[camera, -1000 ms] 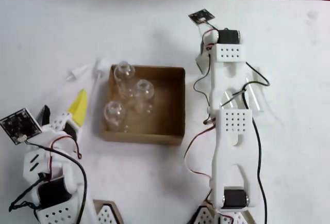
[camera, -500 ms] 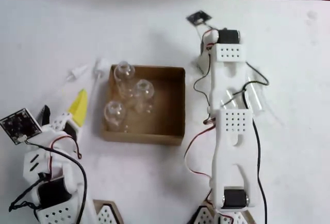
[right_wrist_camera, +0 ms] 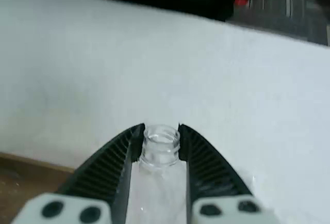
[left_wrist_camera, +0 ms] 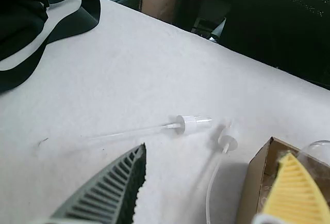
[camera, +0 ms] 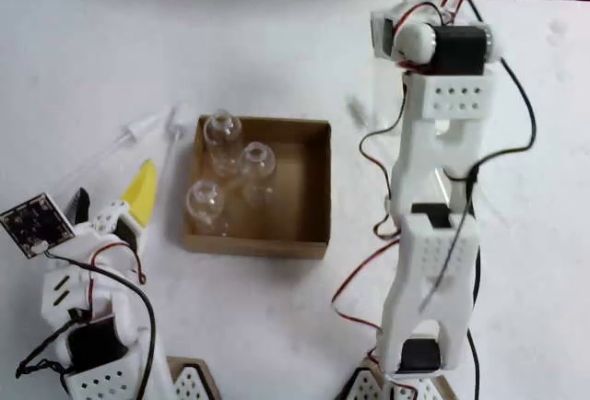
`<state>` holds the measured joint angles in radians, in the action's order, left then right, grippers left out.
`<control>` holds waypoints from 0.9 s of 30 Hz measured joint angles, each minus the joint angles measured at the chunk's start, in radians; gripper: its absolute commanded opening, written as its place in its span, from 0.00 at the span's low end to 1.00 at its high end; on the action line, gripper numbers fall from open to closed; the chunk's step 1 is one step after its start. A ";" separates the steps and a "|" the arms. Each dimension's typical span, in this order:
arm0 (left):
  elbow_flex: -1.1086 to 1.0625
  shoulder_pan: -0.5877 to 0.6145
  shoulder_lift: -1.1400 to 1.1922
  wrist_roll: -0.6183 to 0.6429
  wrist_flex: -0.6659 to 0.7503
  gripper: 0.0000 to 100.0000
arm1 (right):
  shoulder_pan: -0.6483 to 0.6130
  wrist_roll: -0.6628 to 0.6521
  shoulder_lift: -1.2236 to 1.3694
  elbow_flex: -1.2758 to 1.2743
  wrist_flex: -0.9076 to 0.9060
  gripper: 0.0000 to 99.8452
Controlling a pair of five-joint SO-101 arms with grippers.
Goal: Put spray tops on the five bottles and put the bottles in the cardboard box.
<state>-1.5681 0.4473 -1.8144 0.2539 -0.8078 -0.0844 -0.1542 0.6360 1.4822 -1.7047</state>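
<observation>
**My right gripper (right_wrist_camera: 161, 128) pinches a bottle (right_wrist_camera: 160, 154) by the neck; my left gripper (left_wrist_camera: 214, 150) is spread wide beside the spray tops (left_wrist_camera: 191, 122).**

I grip the neck just below the rim, I think so that the mouth is free to take a top. The two tops lie on the table (camera: 277, 50) close to the cardboard box (camera: 304, 245), where three bottles (camera: 256, 158) stand upright, open as far as I can tell. The held bottle's lower body is cut off, and my right arm (camera: 433, 234) covers the table under it.

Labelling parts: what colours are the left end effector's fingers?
Yellow finger, grey finger; left wrist view.
</observation>
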 measured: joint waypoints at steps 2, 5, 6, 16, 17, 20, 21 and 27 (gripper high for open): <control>0.000 0.000 0.000 0.000 0.000 0.37 | -0.008 0.049 -0.092 -0.069 -0.002 0.02; 0.000 0.000 0.000 0.000 0.000 0.37 | -0.034 0.068 -0.247 -0.238 -0.002 0.02; 0.000 0.000 0.000 0.000 0.000 0.37 | -0.051 0.069 -0.308 -0.311 -0.002 0.02; 0.000 0.000 0.000 0.000 0.000 0.37 | -0.224 0.072 -0.875 -1.085 0.146 0.02; 0.000 0.000 0.000 0.000 0.000 0.37 | -0.221 0.072 -0.907 -1.163 0.206 0.02; 0.000 0.000 0.000 0.000 0.000 0.37 | -0.219 0.072 -1.002 -1.398 0.422 0.02; 0.000 0.000 0.000 0.000 0.000 0.37 | -0.222 0.074 -1.033 -1.476 0.500 0.02; 0.000 0.000 0.000 0.000 0.000 0.37 | -0.278 0.075 -1.195 -1.944 1.007 0.02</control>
<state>-1.5681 0.4473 -1.8144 0.2539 -0.8078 -0.3621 -0.0790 -0.5593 -0.4618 -0.6981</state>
